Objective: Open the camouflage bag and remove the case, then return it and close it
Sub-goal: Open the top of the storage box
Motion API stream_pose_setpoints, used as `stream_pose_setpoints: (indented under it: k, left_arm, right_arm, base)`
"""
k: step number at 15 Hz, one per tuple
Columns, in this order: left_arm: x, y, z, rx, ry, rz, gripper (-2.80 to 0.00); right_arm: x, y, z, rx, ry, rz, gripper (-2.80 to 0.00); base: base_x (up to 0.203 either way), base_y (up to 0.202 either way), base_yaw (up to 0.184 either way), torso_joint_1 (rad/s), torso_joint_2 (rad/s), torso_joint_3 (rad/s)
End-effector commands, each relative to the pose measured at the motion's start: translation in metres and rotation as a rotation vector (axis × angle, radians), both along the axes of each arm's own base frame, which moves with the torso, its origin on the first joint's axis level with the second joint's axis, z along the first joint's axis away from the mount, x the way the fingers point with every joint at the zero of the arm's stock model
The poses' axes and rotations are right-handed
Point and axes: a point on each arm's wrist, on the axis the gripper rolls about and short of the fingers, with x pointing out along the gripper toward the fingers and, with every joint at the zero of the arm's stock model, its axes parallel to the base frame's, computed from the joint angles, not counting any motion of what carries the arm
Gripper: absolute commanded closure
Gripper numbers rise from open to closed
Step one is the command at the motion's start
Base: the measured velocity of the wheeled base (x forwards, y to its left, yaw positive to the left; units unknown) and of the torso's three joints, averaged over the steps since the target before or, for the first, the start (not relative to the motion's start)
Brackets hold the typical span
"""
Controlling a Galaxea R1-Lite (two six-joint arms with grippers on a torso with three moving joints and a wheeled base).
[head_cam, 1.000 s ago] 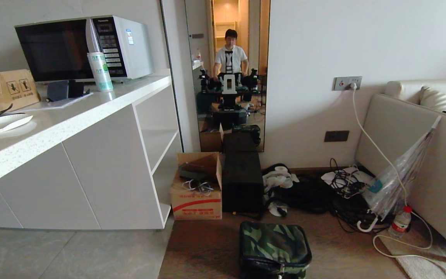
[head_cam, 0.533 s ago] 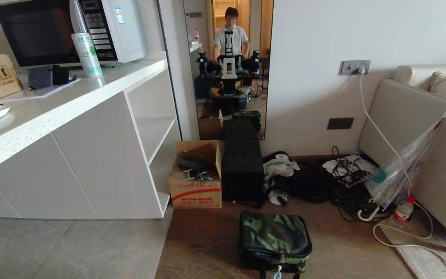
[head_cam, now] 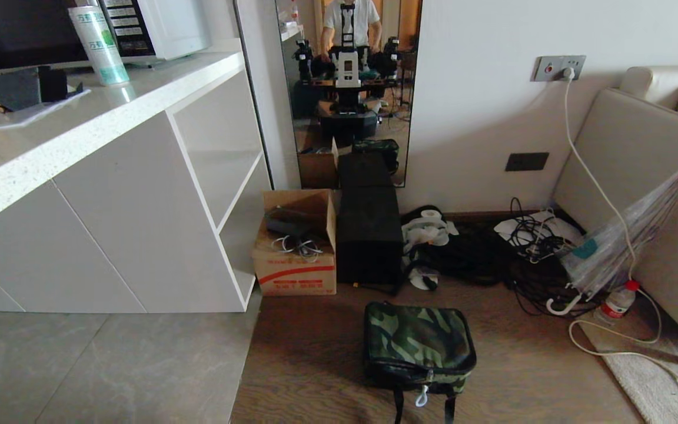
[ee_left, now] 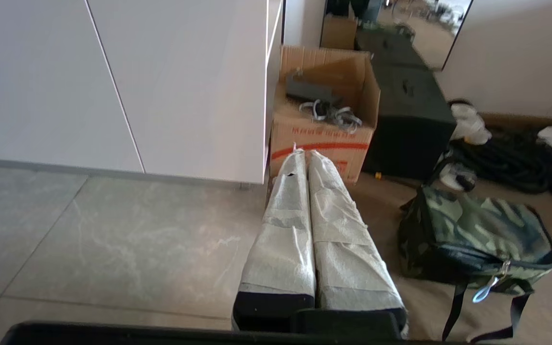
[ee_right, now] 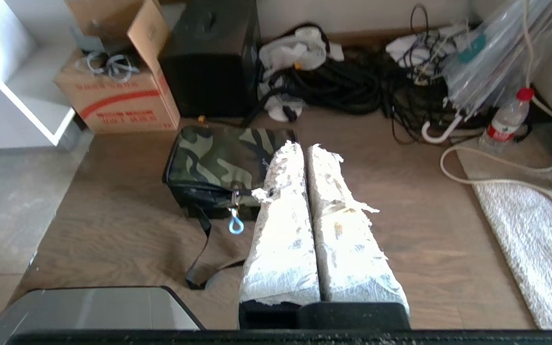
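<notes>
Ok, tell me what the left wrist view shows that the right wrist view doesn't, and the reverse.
Only the left wrist view: the left tool, shut, over grey floor tiles beside white cabinet doors.

Only the right wrist view: the right tool, shut, plus a folded clear plastic umbrella, a red-capped water bottle and a pale shaggy rug.

Both: the zipped green-brown camouflage fabric bag, the open cardboard box with red stripe and the tall plain black box.
</notes>
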Motion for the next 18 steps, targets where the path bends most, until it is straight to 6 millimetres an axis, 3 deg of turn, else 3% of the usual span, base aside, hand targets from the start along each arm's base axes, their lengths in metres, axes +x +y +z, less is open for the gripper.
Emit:
stream_pose_setpoints:
  k: [1,18]
  left_arm:
    - [0.0008,0.0000,-0.0029,-0.001,0.010,0.001,0.00]
    - [0.0008,0.0000,-0.0029,-0.001,0.010,0.001,0.00]
  right_arm:
    - [0.0001,0.0000,0.0000,0.000,0.002,-0.001,0.00]
    - [0.0001,0.0000,0.0000,0.000,0.002,0.000,0.00]
  base:
    - [0.000,0.000,0.000,0.004,0.00,-0.195]
    - [0.000,0.000,0.000,0.001,0.00,-0.196]
